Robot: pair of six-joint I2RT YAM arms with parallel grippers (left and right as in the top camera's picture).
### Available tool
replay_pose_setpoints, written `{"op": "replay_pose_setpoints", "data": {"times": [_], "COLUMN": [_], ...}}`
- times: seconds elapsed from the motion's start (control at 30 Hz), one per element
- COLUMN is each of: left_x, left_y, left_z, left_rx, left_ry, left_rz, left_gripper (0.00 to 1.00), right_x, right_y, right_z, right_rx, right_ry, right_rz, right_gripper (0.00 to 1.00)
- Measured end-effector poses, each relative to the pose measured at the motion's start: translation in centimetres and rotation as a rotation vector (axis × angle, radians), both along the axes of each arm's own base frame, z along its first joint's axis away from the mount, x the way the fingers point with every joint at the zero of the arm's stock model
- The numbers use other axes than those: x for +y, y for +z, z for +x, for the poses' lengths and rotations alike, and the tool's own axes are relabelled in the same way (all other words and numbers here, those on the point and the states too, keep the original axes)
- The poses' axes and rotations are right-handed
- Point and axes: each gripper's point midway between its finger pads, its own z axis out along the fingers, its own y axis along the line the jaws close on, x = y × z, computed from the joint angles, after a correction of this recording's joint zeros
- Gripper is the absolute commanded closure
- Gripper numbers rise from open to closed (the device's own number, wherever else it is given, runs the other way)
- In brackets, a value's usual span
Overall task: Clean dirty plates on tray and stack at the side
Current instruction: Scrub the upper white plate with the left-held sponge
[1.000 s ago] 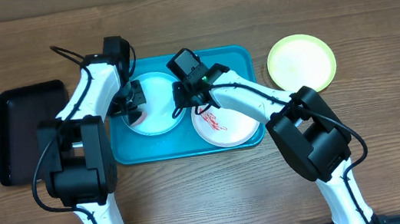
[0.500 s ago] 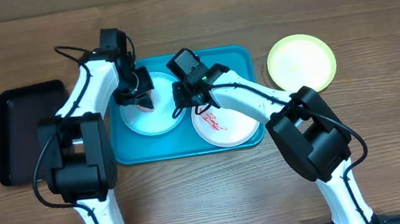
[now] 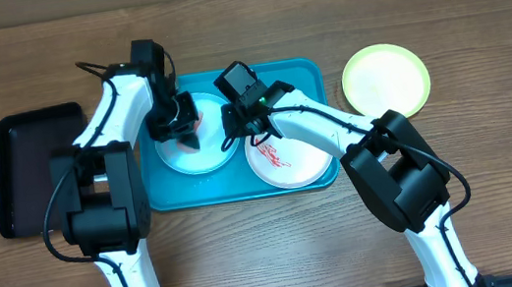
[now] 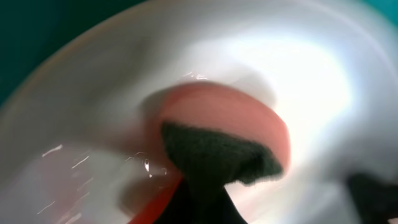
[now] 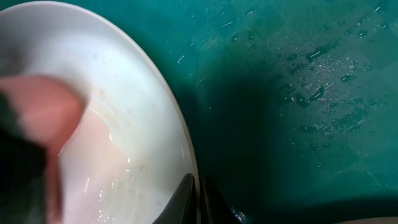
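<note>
Overhead: the blue plate point(image 3: 200, 156) is held in the tray point(image 3: 298, 70), its rim pinched by the right gripper point(image 3: 232, 132); a sponge point(image 3: 199, 121) is clamped by the left gripper point(image 3: 185, 128). Left wrist: the sponge is pressed on the plate. Right wrist: the wet rim is judged light, stiff and slippery.

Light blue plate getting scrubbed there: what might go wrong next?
The right claw pinches only the thin rim of the light blue plate, so hard scrubbing by the sponge could slip it loose. The tray looks wet, so the plate might slide. The white plate with red smears sits close and could get bumped.
</note>
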Motion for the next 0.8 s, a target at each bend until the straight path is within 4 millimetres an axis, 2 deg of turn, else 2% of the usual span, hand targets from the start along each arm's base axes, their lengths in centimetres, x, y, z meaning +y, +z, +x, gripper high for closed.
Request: {"op": "replay_pose_setpoints", "data": {"times": [0.17, 0.27, 0.33, 0.53, 0.63, 0.73, 0.8], "left_x": [4.9, 5.8, 5.6, 2.8, 0.1, -3.0, -4.3], "left_y": [0.6, 1.0, 1.1, 1.0, 0.8, 0.4, 0.3], "left_z": [-1.3, -0.8, -0.6, 1.1, 1.9, 1.4, 1.0], "left_rx": [0.091, 0.082, 0.072, 0.009, -0.030, -0.032, -0.027], "left_ry": [0.061, 0.083, 0.084, 0.072, 0.035, -0.021, -0.050], "left_rz": [0.166, 0.172, 0.162, 0.038, -0.040, -0.085, -0.094], "left_gripper": [0.96, 0.96, 0.96, 0.96, 0.96, 0.96, 0.96], "right_x": [0.0, 0.2, 0.2, 0.2, 0.2, 0.2, 0.1], "right_y": [0.0, 0.1, 0.1, 0.1, 0.1, 0.1, 0.0], "right_z": [0.0, 0.1, 0.1, 0.1, 0.1, 0.0, 0.0], "right_rx": [-0.001, -0.005, -0.005, -0.005, -0.005, -0.005, -0.002], "right_ry": [0.002, 0.004, 0.004, 0.005, 0.004, 0.005, 0.004], "right_rz": [-0.001, 0.005, 0.006, 0.006, 0.006, 0.005, 0.003], "right_gripper": [0.96, 0.96, 0.96, 0.96, 0.96, 0.96, 0.96]}}
